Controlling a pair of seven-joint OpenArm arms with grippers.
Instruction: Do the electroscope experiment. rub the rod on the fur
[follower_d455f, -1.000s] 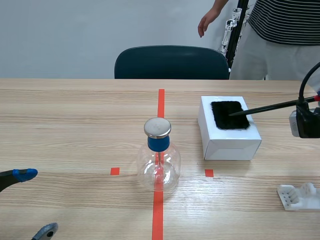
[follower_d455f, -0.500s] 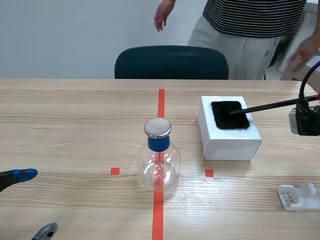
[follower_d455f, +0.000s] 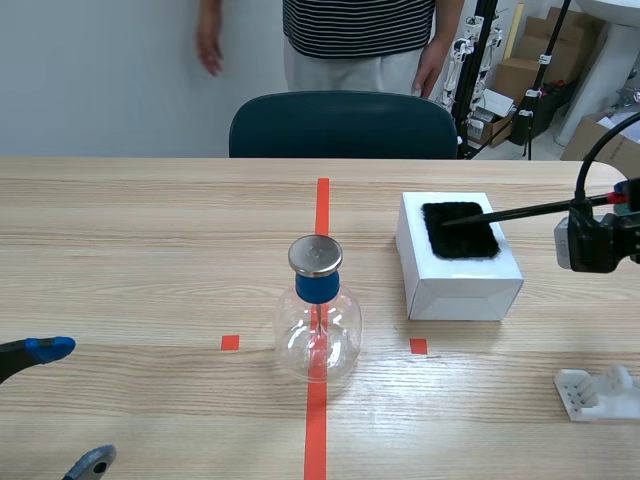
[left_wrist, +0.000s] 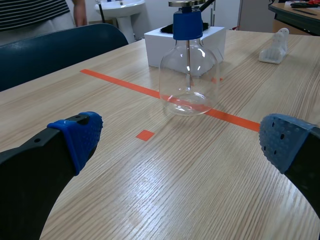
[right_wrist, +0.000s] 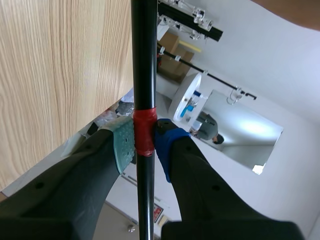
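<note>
Rod (follower_d455f: 520, 211) tip rests on the fur (follower_d455f: 459, 230) atop its white box (follower_d455f: 455, 290); my right gripper (right_wrist: 144, 142) pinches the red-taped end. Stiff, light, slick, I judge; left gripper (left_wrist: 180, 139) sits spread.

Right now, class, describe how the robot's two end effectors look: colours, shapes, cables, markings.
Both are black, each with two thick, rounded fingers. The left end effector has blue dotted pads. The right end effector has one grey-green pad and one blue pad, both dotted. A black cable loops above it, and a pale grey block sits on its wrist.
</note>
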